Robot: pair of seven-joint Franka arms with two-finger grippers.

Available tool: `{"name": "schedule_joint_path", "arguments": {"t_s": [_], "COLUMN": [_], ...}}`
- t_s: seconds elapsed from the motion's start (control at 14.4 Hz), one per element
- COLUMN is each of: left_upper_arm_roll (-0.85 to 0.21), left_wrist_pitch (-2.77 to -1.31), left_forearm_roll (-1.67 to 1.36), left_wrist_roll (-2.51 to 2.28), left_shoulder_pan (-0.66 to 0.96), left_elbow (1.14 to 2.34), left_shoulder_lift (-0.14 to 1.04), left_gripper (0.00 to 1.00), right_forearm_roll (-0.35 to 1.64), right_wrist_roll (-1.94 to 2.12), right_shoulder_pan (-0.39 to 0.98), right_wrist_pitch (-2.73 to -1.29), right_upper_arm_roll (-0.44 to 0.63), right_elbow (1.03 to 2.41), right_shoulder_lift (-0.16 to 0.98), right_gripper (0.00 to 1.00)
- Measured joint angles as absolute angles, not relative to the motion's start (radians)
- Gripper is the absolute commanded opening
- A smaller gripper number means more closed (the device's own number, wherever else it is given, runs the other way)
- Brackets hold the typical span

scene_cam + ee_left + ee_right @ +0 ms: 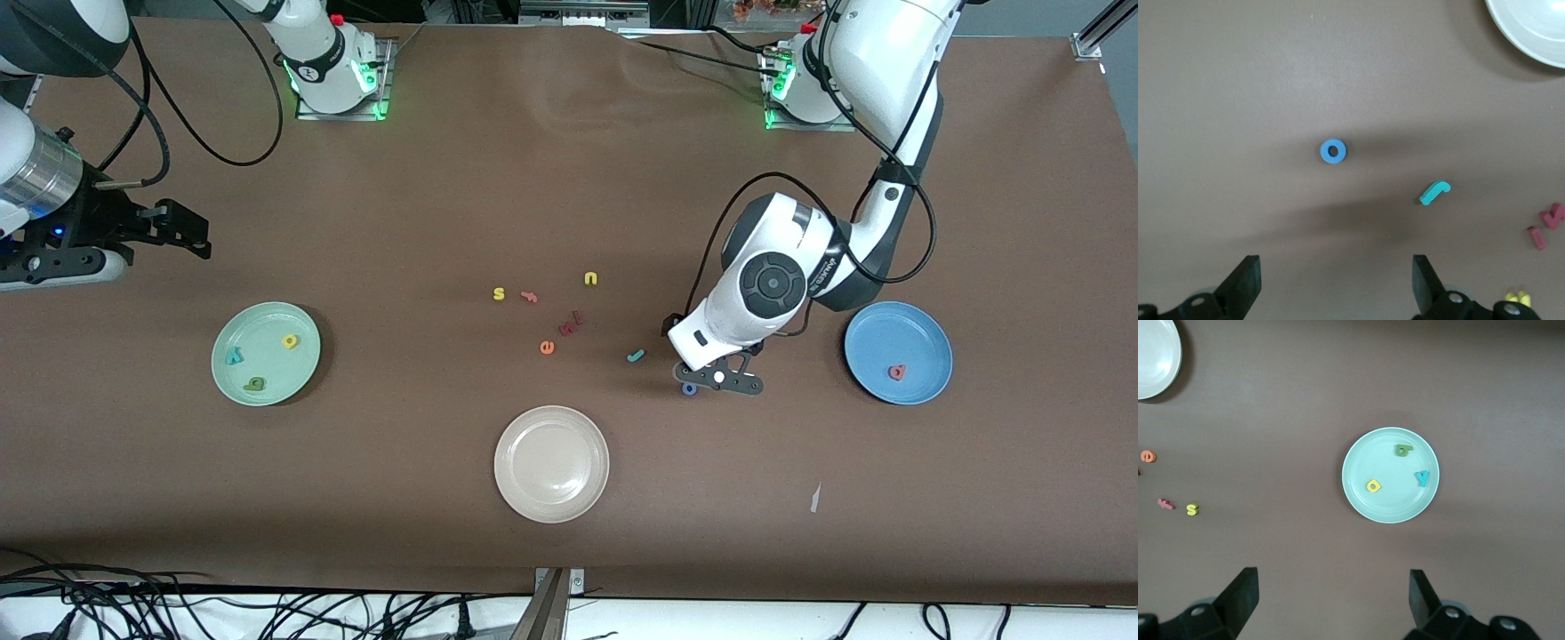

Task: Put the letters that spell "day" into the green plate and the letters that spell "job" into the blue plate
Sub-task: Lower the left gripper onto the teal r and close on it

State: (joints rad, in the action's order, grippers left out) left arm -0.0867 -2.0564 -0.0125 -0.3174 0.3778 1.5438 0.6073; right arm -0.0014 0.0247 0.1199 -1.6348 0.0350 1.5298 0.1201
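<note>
- The desk (533, 160) is covered with a brown sheet that wrinkles near the arm bases; black cables lie along its edge nearest the front camera.
- The left arm reaches down over the desk beside the blue plate (920, 333); the left gripper (717, 380) hangs well above the desk near the blue ring o (689, 388), fingers (1245, 283) spread wide apart, nothing between them.
- The right arm waits at its own end of the desk; the right gripper (182, 233) is up over bare desk near the green plate (240, 333), fingers (1241, 593) apart and empty. Most of this arm is cut off by the frame.
- The green plate holds the yellow round-bowled letter (290, 340), the dark green round-bowled letter (256, 384) and the teal y (234, 356).
- The blue plate holds the salmon-red round-bowled letter (897, 372).
- A beige-white plate (533, 493) sits nearest the front camera, mid-desk.
- The teal j (635, 356) lies on the desk near the o, toward the middle cluster.
- In that cluster: yellow s (499, 293), yellow u (590, 279), orange e (547, 348), dark red letters (571, 324), and a small red piece (530, 297) too tiny to read.
</note>
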Motion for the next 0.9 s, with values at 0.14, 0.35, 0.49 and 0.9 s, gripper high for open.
{"name": "schedule_joint_path", "arguments": {"t_s": [0.14, 0.35, 0.49, 0.9], "left_upper_arm_roll": [-0.087, -0.078, -0.071, -0.082], "left_wrist_pitch": [-2.061, -2.064, -2.067, -2.301], "left_forearm_roll": [-0.012, -0.012, -0.012, -0.014], "left_wrist_roll": [-0.351, -0.340, -0.341, -0.527], "left_shoulder_pan": [0.403, 0.401, 0.393, 0.400], "left_elbow": [1.539, 1.525, 1.523, 1.523], "left_shoulder_lift": [0.615, 0.624, 0.637, 0.728], "left_gripper": [1.00, 1.00, 1.00, 1.00], "right_forearm_roll": [-0.001, -0.001, -0.001, -0.001], "right_wrist_roll": [0.025, 0.025, 0.025, 0.025], "right_shoulder_pan": [0.120, 0.120, 0.120, 0.120], "right_wrist_pitch": [-1.635, -1.635, -1.635, -1.634], "right_upper_arm_roll": [0.035, 0.035, 0.035, 0.035], "right_elbow": [1.530, 1.530, 1.530, 1.530], "right_shoulder_lift": [0.120, 0.120, 0.120, 0.120], "right_gripper": [1.00, 1.00, 1.00, 1.00]}}
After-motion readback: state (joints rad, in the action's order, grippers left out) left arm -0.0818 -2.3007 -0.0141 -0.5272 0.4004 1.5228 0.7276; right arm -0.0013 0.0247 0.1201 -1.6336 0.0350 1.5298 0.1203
